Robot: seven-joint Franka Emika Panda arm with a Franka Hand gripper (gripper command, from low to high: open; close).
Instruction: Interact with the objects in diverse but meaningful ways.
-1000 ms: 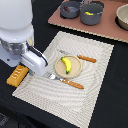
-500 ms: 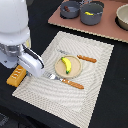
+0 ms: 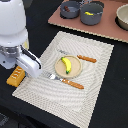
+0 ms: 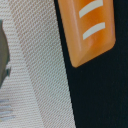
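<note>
The orange ridged bread slab lies on the black table just off the placemat's edge on the exterior view's left; it shows at the upper right of the wrist view. My gripper hangs right beside and above it; its fingers are hidden behind the white hand but one shows at the wrist view's left edge. The yellow banana lies on the round tan plate. A grey pot and a second grey pot holding something yellow stand at the back. The sausage is out of view.
The striped placemat carries the plate, an orange-handled fork and a knife. A brown tray at the back bears the pots and a tan bowl. The placemat's edge shows in the wrist view.
The hand has shifted slightly toward the exterior view's left, closer to the bread slab. Nothing else has moved.
</note>
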